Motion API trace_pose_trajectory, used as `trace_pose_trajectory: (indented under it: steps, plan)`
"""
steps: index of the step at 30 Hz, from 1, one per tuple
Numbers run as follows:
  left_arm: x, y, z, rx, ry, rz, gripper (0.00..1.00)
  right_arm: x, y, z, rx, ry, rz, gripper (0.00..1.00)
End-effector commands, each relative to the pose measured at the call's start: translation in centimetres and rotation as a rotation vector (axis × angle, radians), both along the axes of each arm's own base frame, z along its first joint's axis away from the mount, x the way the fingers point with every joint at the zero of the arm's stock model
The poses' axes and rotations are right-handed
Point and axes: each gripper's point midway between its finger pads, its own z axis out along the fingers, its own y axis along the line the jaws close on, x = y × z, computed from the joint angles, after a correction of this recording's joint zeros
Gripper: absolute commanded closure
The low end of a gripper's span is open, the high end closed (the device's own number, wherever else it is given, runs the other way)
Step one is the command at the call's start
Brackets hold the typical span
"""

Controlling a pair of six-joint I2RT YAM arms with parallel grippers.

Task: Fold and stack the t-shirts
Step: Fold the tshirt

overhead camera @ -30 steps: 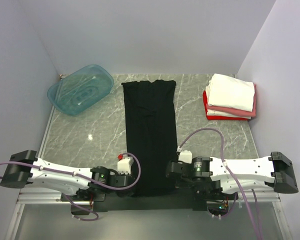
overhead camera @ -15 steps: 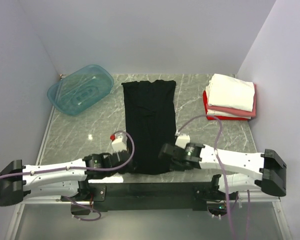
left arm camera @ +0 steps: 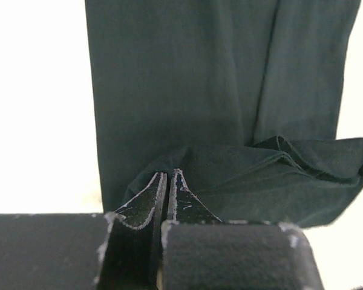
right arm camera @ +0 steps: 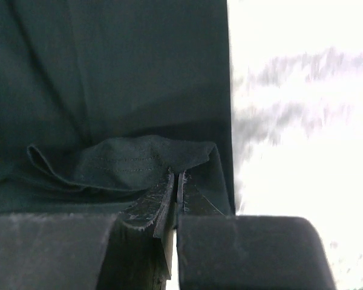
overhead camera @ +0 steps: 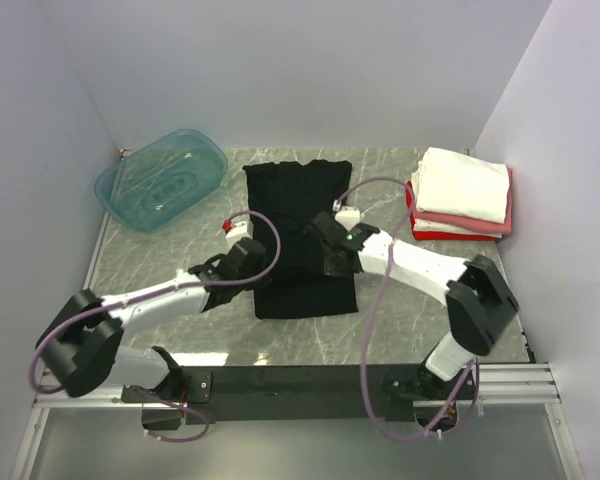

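A long black t-shirt (overhead camera: 302, 235) lies down the middle of the marble table, its near end lifted and doubled back over itself. My left gripper (overhead camera: 259, 262) is shut on the hem's left corner (left arm camera: 163, 166). My right gripper (overhead camera: 327, 250) is shut on the hem's right corner (right arm camera: 187, 158). Both hold the hem above the shirt's middle, and the wrist views show the raised fold (left arm camera: 278, 175) over the flat cloth (right arm camera: 109, 72). Folded white (overhead camera: 463, 183), pink (overhead camera: 470, 221) and red t-shirts (overhead camera: 417, 225) sit stacked at the back right.
A translucent teal tub (overhead camera: 161, 179) stands at the back left corner. Lilac walls close in the table on three sides. Each arm trails a purple cable (overhead camera: 372, 300). A black rail (overhead camera: 290, 382) runs along the near edge.
Both grippers carried the shirt's near hem away from the table's front edge towards the back, doubling the cloth over. The shirt's near edge now lies well short of the rail.
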Motion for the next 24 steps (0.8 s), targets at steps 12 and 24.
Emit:
trace_pose_trajectory:
  steps: [12,24]
  plan:
    - [10.8,-1.2,2.5,-0.037,-0.087,-0.007,0.99,9.4,-0.4,-1.3,-0.041,-0.003,-0.004,1.0]
    - [13.2,0.1,0.6,-0.044,-0.053,0.049,0.99,12.9,-0.7,-2.4,-0.071,0.027,-0.005,1.0]
